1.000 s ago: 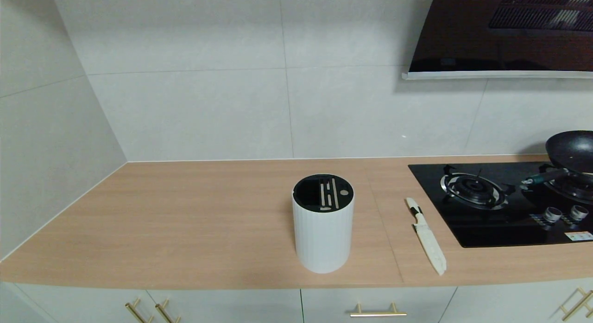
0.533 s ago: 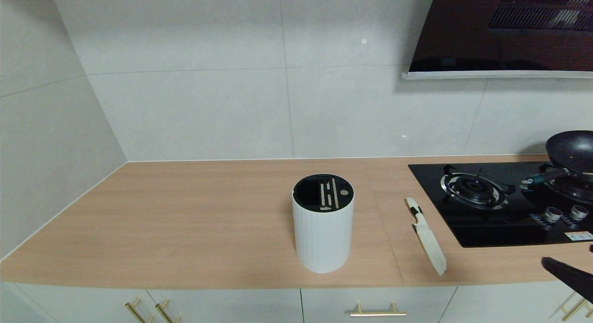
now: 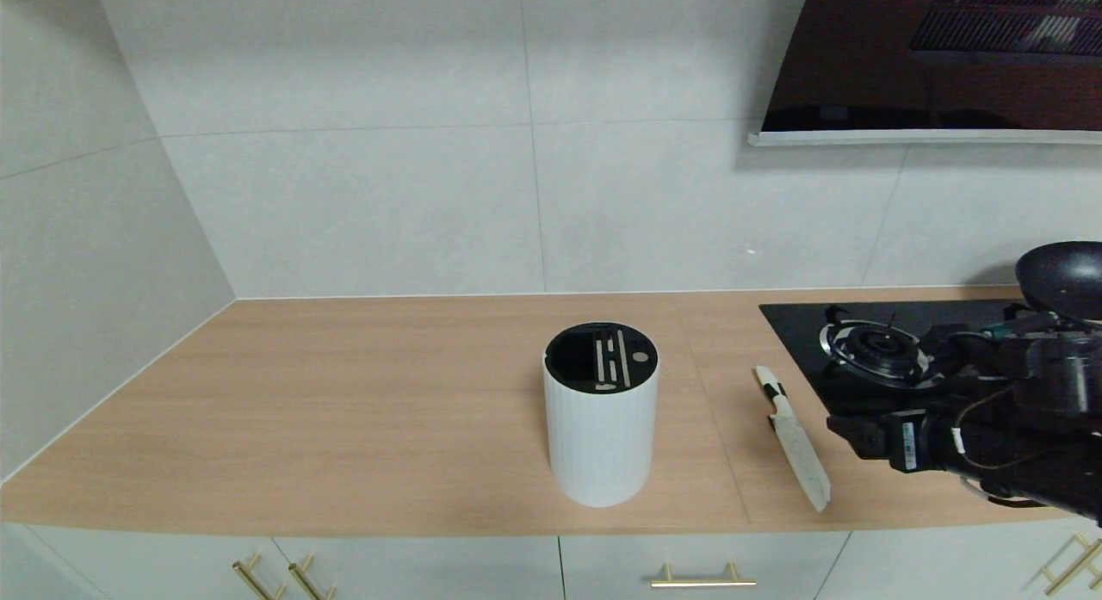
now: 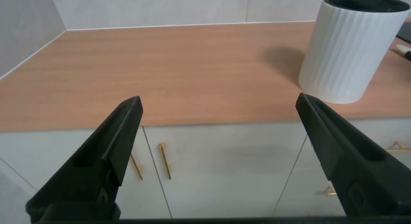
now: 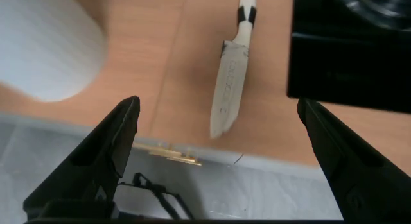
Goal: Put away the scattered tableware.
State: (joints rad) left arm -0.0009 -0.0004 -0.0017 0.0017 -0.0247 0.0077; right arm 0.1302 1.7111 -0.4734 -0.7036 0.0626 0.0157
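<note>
A pale wood countertop runs over white cabinets with brass handles, and grey wall tiles rise behind it.

Nearest, the left gripper hangs in front of the counter's edge. Its jaws are spread wide with nothing between them. The white ribbed holder stands on the counter well ahead of them and off to one side.

The right gripper is over the front strip of the counter, its jaws also parted wide and empty. The knife lies flat below and ahead of the gap, roughly in line with it. The pale blade tip is closest to the jaws, near the counter's edge, and the black-banded handle is at the far end. In the head view these jaws sit just beside the blade, on the side of the black hob. The holder's slotted dark top lies well beyond the knife on the other side.

Farther back a dark wok rests on a burner under the range hood.

This looks like the approach to picking up the knife. The next move probably calls for reaching past the blade to centre over the handle, then descending and closing across its narrow width. After that the knife has to be turned tip-down to meet one of the holder's thin slots.
</note>
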